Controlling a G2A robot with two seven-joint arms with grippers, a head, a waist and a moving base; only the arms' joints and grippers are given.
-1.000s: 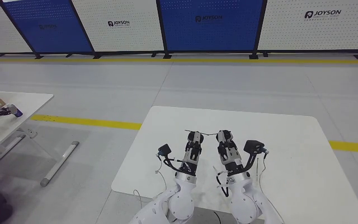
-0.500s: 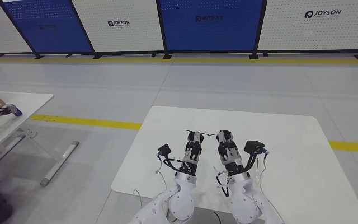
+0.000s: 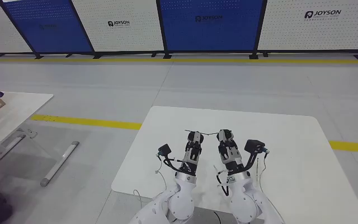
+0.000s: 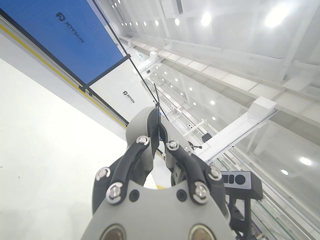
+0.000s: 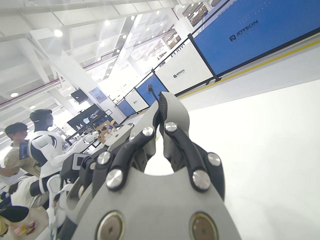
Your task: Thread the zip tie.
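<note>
Working over the near-middle of the white table (image 3: 279, 145), you have room far and to either side; the near edge is closest. Your left gripper (image 3: 195, 136) and right gripper (image 3: 224, 135) each pinch one end of the zip tie (image 3: 206, 134), strung between them. Both ends look secured; feeding the tail through the head seems left.

The zip tie (image 5: 150, 87) is smooth black plastic, the table (image 3: 279, 134) matt white.
</note>
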